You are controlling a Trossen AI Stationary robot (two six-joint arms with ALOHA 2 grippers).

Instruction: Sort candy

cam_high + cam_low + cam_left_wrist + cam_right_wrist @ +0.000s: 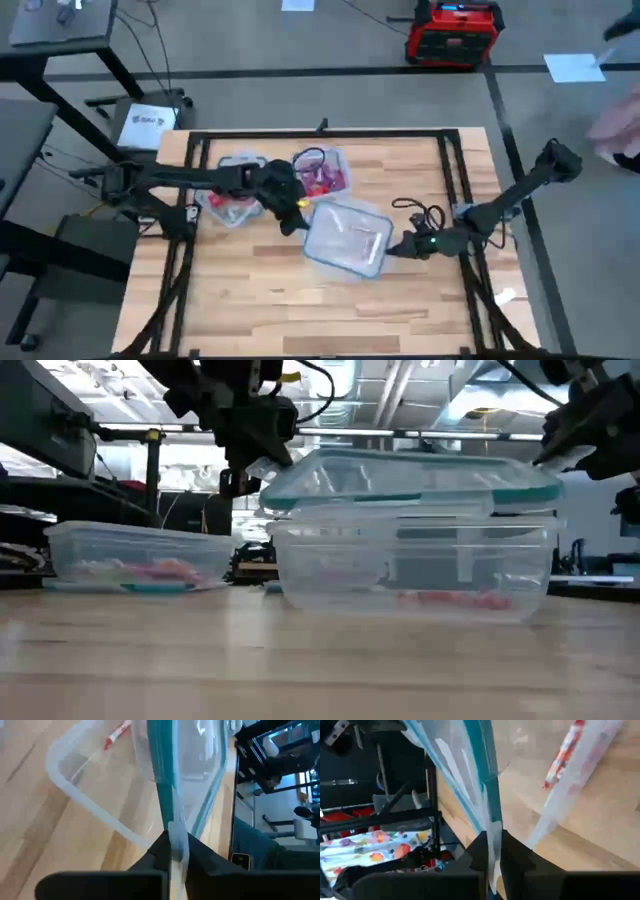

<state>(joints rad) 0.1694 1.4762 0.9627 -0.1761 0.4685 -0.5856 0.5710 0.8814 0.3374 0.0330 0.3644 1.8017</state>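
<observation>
Both arms meet at the clear tub in the middle of the wooden counter. The left tool is closed on a tab of the tub's teal-rimmed lid, pinching it between its 2 dark fingers. The right tool is likewise clamped on a tab at the opposite end of the same lid. In the low view the lid sits just above the tub's rim, held at both ends, roughly level.

Inside this tub lies a little candy, red and pink, on the floor of the tub toward the right arm's side; 1 red-and-white piece shows through the wall in the left wrist view.

2 more clear tubs stand behind, toward the far edge of the counter. 1, under the left arm, holds red and pink candy. The other holds pink and magenta pieces, with a dark cable looped over it.
</observation>
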